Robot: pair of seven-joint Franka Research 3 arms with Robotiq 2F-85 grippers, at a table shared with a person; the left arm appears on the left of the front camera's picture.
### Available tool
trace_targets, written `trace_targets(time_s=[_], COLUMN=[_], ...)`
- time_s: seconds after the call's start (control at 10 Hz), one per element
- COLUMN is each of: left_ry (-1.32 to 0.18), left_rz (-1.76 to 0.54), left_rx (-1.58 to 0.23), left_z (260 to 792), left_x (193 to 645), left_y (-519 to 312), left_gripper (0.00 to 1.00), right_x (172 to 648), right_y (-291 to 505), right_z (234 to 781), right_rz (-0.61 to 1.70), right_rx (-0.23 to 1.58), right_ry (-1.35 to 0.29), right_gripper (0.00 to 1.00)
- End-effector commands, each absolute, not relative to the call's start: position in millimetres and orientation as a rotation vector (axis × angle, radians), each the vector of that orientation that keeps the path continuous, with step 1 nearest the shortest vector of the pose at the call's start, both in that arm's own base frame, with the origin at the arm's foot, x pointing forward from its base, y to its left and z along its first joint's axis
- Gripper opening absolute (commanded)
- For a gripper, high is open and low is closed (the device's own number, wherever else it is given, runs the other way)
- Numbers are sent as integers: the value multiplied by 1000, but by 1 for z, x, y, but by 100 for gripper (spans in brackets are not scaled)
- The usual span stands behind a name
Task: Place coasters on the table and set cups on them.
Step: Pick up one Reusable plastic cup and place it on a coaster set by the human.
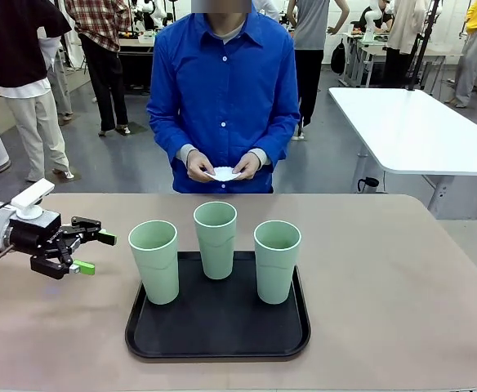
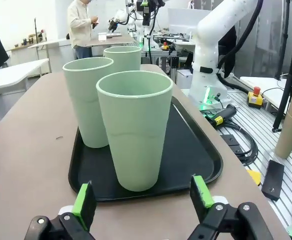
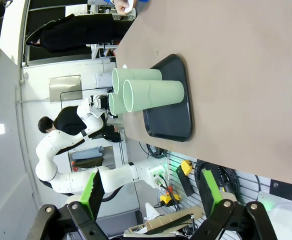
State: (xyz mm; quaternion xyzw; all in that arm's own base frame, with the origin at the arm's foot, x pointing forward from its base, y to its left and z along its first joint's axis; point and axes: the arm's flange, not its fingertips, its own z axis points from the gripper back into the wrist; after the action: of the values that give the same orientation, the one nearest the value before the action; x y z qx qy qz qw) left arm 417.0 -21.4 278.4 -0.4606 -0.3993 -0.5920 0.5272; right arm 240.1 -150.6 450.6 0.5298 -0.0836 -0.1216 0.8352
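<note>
Three pale mint-green cups stand upright on a black tray (image 1: 218,339): one at the left (image 1: 154,261), one at the back middle (image 1: 215,238), one at the right (image 1: 276,260). My left gripper (image 1: 90,252) hovers open just left of the left cup (image 2: 134,127), its green pads (image 2: 84,204) spread wide, nothing between them. The person at the far side holds the white coasters (image 1: 222,173) in both hands above the table (image 1: 402,278) edge. My right gripper (image 3: 148,190) stands open, far from the tray (image 3: 173,105), with the cups (image 3: 153,95) seen sideways.
A white table (image 1: 410,126) stands at the back right behind the beige table. Bare tabletop lies to the right and left of the tray. Other people stand in the background.
</note>
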Motion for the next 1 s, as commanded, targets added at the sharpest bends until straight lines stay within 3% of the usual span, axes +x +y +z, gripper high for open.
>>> trace_targets(time_s=[0.0, 0.6, 0.9], left_ry=[-965, -1050, -1019], left_rz=[-1410, -1399, -1397], left_rx=[-1116, -1069, -1115], left_z=[278, 258, 250], left_x=[416, 425, 427], left_y=[-19, -45, -55], left_gripper=[100, 100, 100], right_x=[240, 240, 240], right_y=[-151, -151, -151], right_z=[450, 450, 450], right_rz=[-251, -251, -251], right_rx=[1133, 1133, 1133], right_ry=[-184, -184, -184], right_gripper=[100, 100, 100])
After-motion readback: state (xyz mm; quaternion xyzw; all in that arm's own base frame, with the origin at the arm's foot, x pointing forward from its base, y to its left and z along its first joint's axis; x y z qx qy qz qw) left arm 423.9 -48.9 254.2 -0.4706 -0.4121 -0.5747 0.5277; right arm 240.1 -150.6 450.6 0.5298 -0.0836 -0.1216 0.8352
